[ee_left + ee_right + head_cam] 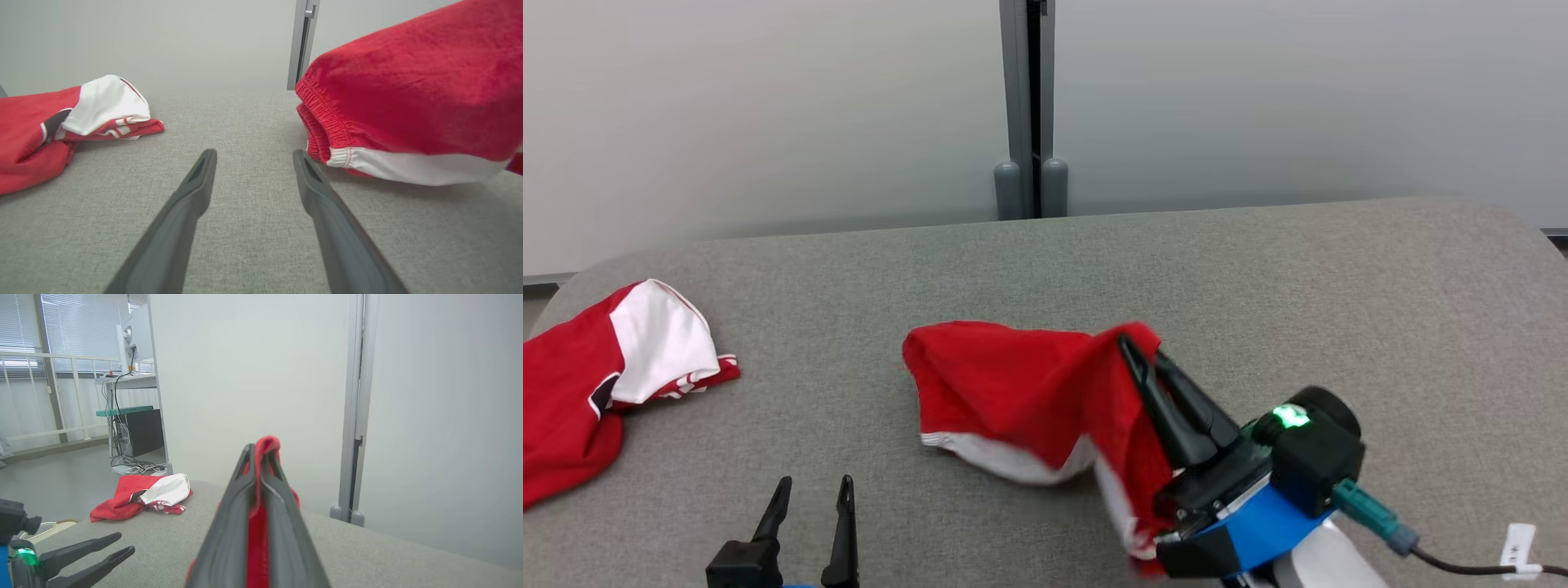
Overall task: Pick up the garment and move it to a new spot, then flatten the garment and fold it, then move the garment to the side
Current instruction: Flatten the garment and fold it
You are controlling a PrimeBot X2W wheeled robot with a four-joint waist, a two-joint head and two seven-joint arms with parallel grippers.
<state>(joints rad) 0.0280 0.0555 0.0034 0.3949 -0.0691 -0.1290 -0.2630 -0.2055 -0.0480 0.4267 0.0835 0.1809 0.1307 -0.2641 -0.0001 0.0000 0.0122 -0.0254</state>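
right jaws pinched on red garment (1013, 384), hem partly hidden; left jaws wide

Light was soft, even. Faint shadow lay under garment (1013, 392) beside right gripper (1141, 348); cloth edge near it was motion-blurred. Window (81, 330) beyond left gripper (125, 543) was bright.
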